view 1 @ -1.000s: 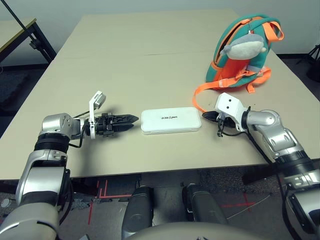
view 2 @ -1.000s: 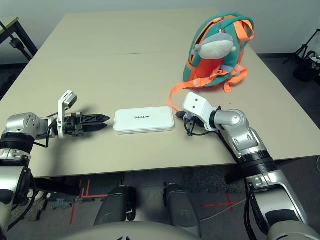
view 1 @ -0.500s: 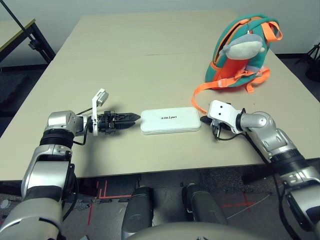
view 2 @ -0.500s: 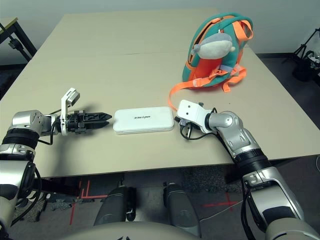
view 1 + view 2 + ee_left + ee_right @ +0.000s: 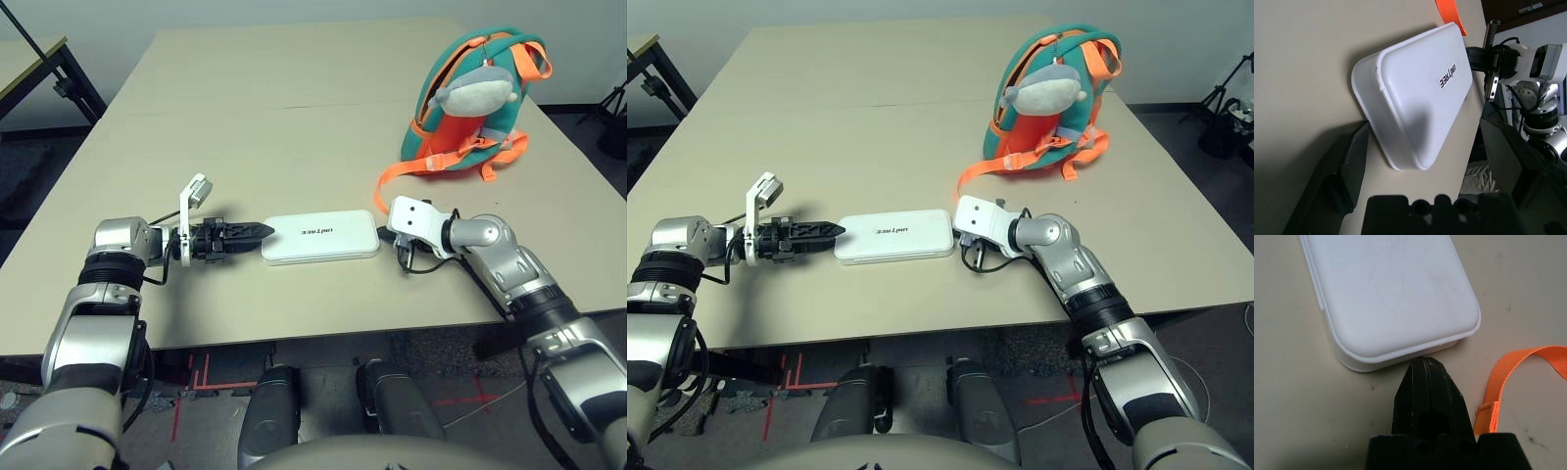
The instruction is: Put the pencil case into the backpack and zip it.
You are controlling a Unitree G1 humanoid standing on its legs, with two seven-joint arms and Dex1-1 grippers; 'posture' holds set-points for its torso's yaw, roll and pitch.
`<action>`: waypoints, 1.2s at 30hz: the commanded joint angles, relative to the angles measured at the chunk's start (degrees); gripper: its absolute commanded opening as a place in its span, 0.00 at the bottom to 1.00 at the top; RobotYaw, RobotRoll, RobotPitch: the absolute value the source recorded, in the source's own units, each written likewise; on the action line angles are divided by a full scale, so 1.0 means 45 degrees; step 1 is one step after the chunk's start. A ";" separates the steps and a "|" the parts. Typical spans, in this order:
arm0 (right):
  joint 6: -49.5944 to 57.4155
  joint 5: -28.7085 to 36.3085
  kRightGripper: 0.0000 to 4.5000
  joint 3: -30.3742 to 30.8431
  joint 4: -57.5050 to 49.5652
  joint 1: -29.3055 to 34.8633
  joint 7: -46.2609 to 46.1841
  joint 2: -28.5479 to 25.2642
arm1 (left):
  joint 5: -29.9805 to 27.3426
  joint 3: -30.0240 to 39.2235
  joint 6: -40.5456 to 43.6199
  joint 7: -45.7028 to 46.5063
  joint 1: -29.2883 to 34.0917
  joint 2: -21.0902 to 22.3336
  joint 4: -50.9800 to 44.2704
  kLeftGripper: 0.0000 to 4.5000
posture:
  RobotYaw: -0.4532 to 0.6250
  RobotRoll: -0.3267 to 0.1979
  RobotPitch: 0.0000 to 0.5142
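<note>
Right wrist view shows the closed right gripper touching the flat white hard pencil case; left wrist view shows the left gripper spread at its other end.

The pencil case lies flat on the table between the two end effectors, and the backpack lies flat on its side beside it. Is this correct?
Not entirely. The pencil case does lie flat between the left end effector and the right end effector, but the backpack stands upright, farther back on the table. Both eye views show this.
</note>
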 commanded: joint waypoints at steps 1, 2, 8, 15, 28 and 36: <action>0.0077 0.0104 0.01 0.0878 -0.0552 -0.0134 0.0441 0.0756 | 0.0413 -0.0485 -0.0044 -0.0102 0.0070 -0.0153 0.0282 1.00 | 0.30 0.62 0.21; 0.0094 0.0069 0.01 0.0954 -0.0547 -0.0163 0.0471 0.0871 | 0.0463 -0.0534 -0.0028 -0.0146 0.0066 -0.0147 0.0291 1.00 | 0.30 0.62 0.21; 0.0132 -0.0130 0.01 0.1188 -0.0604 -0.0229 0.0709 0.1209 | 0.0699 -0.0618 -0.0061 -0.0232 0.0044 -0.0149 0.0395 1.00 | 0.30 0.62 0.21; -0.0103 -0.0346 0.01 0.0876 -0.0203 -0.0578 0.0936 0.0866 | 0.1064 -0.0801 -0.0090 -0.0450 0.0030 0.0075 0.0517 1.00 | 0.31 0.62 0.21; 0.0049 -0.0382 0.01 0.1362 -0.0507 -0.0796 0.1110 0.1539 | 0.1178 -0.1180 0.0088 -0.0752 -0.0084 0.0390 0.0384 1.00 | 0.31 0.62 0.22; 0.0115 -0.0495 0.01 0.1456 -0.0413 -0.1084 0.1106 0.1952 | 0.1370 -0.1144 0.0033 -0.0852 -0.0277 0.0308 0.0583 1.00 | 0.31 0.62 0.22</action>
